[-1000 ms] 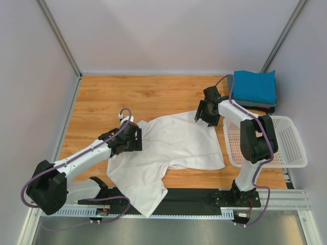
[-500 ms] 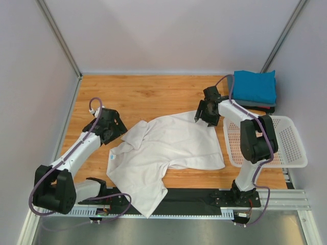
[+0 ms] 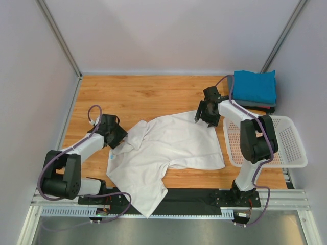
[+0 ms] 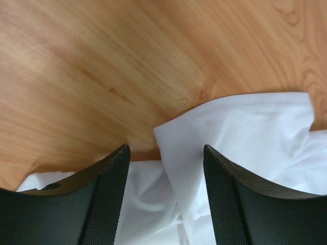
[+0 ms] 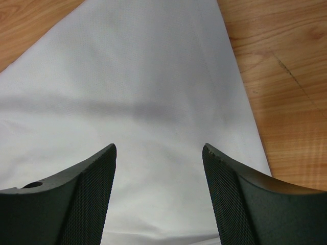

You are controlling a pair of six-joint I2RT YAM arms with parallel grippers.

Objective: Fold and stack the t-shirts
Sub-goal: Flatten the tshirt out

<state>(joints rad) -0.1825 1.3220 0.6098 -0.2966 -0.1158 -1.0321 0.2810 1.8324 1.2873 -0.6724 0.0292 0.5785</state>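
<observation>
Only one white t-shirt (image 3: 173,145) spread (two folded t-shirts (image 3: 254,86)); left fingers (image 4: 110,199), right fingers (image 5: 92,199) apart.

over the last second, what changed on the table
The left gripper pulled off the plain white cloth t-shirt, swung out left, then returned to its left edge, jaws closing. The right gripper, folded teal t-shirt and white plastic mesh basket stayed put.

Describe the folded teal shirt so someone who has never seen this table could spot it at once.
Go to the far right corner of the wooden table, just beyond the white mesh basket. The teal t-shirt tops a small folded stack there. It is the only bright blue thing, neatly folded, unlike the white t-shirt spread open mid-table.
</observation>
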